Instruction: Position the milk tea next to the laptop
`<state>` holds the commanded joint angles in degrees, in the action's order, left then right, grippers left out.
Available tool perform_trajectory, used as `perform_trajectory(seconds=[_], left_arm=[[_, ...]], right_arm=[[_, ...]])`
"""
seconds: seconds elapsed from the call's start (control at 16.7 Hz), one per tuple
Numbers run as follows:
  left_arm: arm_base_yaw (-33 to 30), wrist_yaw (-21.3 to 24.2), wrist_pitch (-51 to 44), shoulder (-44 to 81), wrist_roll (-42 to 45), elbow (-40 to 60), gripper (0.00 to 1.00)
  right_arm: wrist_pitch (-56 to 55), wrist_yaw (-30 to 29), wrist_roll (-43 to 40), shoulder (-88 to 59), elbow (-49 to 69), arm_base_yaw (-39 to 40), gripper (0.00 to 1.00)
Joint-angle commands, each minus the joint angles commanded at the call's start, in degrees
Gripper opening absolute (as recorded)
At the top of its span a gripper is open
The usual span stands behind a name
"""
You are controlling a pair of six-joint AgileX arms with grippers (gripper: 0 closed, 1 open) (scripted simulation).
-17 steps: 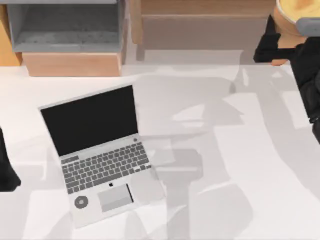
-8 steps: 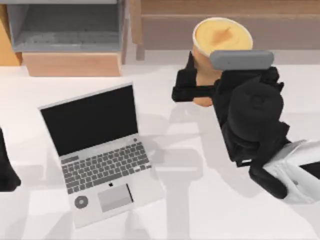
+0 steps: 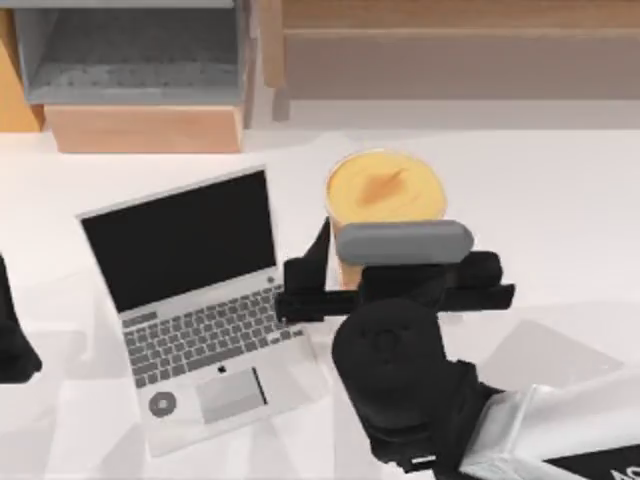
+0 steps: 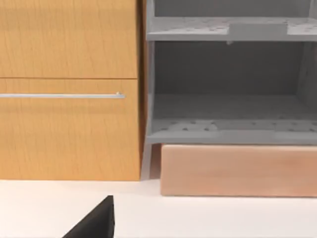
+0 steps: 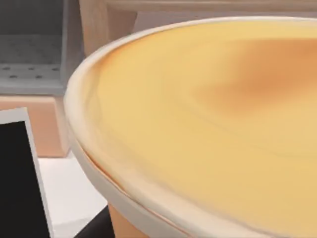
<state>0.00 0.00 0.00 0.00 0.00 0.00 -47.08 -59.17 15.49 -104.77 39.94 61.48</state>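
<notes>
Right arm: reaches in from the frame's lower right; its black end effector (image 3: 345, 275) sits mid-frame, fingers closed around the cup.
Left arm: parked at the left edge (image 3: 12, 340); its grip state cannot be told.
Milk tea: round tapered orange-tan cup (image 3: 384, 200) with pale rim and swirled yellow top, centre frame, just right of the laptop's screen.
Laptop: open silver-grey laptop (image 3: 200, 310), matte black screen, on the white worktop (image 3: 560, 200), left of centre.
Change: half a second ago the cup was nearer the top edge; it is now lower and closer to the laptop.
</notes>
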Motion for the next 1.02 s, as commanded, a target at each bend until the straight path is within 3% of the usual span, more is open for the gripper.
perform_trajectory(seconds=[0.42,1.02], left_arm=[[0.0,0.0,0.0,0.0,0.0,0.0,1.0],[0.0,0.0,0.0,0.0,0.0,0.0,1.0]], right_arm=[[2.72,-10.05,4.19,-1.46,0.5,7.15,0.0],[2.07,-10.64,4.66,-0.96,0.62,7.46,0.0]])
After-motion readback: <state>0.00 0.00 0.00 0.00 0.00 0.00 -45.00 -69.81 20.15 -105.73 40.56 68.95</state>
